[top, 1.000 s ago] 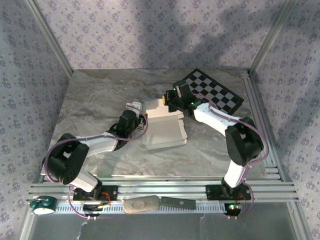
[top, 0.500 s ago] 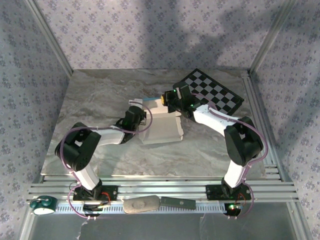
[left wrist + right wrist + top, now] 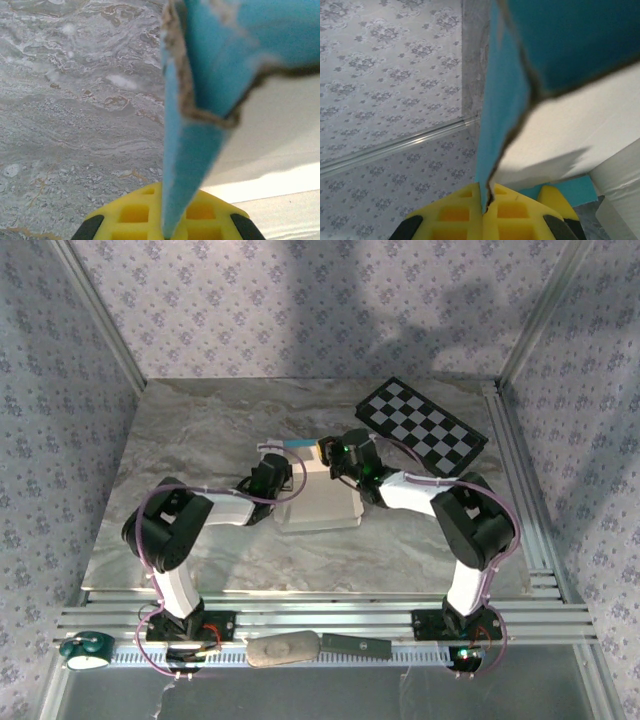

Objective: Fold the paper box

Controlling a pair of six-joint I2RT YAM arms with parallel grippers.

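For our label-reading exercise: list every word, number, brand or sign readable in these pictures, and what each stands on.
None can be read.
The paper box is plain white and turquoise.
The checkerboard bears only squares.
The wallpaper shows only flowers.
Any print elsewhere is too small to tell.

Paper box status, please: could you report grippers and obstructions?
Left gripper shut on paper box flap. Right gripper likewise. Fold unfinished. Checkerboard apart, far right.

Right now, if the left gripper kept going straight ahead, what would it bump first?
The thin turquoise-and-white card paper box: the left gripper is shut on its flap, which stands straight ahead. Past it probably the grey marbled table, though depth is unclear.
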